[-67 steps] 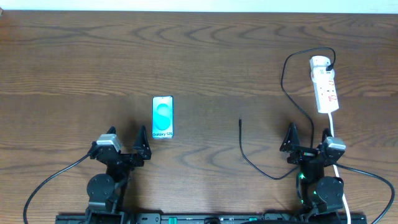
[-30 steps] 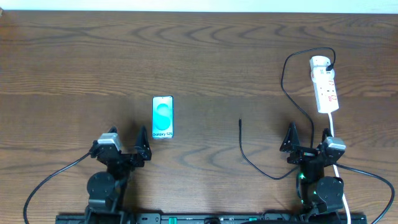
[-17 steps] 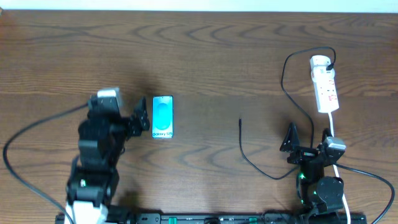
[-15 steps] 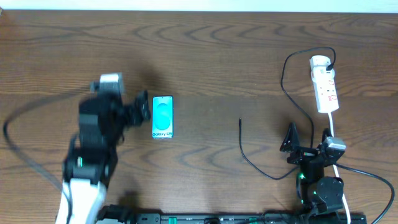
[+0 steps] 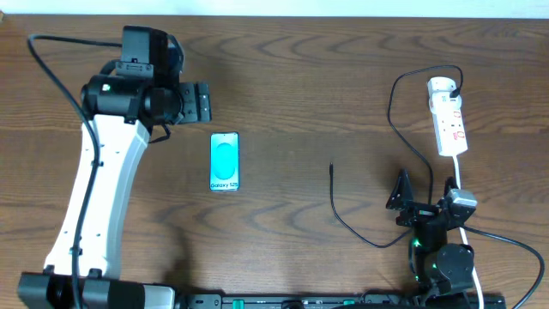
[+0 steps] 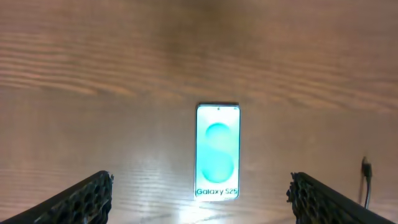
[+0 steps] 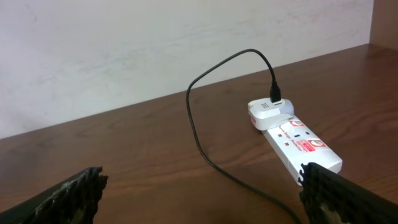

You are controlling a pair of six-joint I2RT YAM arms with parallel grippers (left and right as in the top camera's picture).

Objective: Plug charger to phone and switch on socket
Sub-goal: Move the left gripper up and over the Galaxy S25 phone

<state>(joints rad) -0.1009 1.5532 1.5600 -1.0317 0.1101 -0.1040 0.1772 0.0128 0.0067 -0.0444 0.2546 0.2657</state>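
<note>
Both arms empty, phone flat on the wood-grain counter (image 5: 300,77).
I see my left fingers (image 6: 87,193), black and ribbed, spread wide and holding nothing, up-left of the glossy rectangular phone (image 5: 225,161) at centre-left of the overhead frame. My right fingers (image 7: 68,193) stand wide too, at lower right. The thin black charger (image 5: 332,176) curls from the long white plastic socket (image 5: 449,120) at upper right, with its straight tip on bare wood.

Wood-grain table (image 5: 300,77), glossy-screened phone (image 5: 225,161), white plastic socket (image 5: 449,120), matt black charger (image 5: 332,184)
</note>
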